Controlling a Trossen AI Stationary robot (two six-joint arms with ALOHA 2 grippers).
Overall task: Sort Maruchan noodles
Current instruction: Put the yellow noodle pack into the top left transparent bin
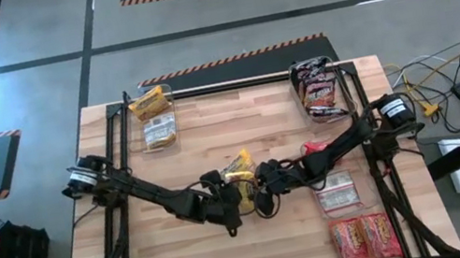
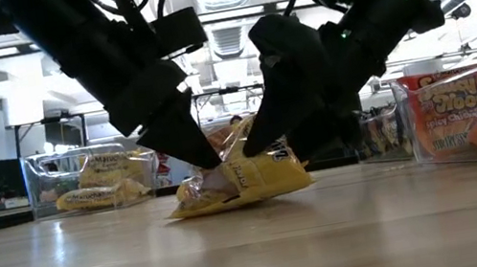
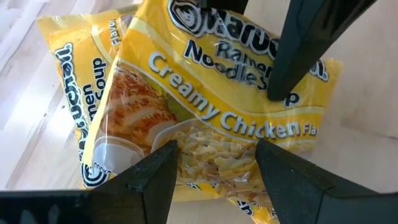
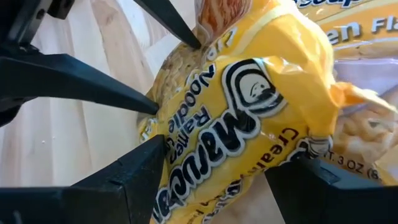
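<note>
Wooden table (image 1: 260,247): both end effectors spread around yellow packets (image 1: 239,167).

Both arms reach to the center of the high view. The left gripper (image 1: 234,196) and right gripper (image 1: 257,184) almost meet there, fingers spread.

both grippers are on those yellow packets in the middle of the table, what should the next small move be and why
Probably the right gripper should close on the top yellow packet and lift it slightly, while the left gripper stays low by the second yellow packet. Two Creamy Chicken packets lie overlapped, both grippers stand open astride them, and the bin at the far left already holds yellow ones.
</note>
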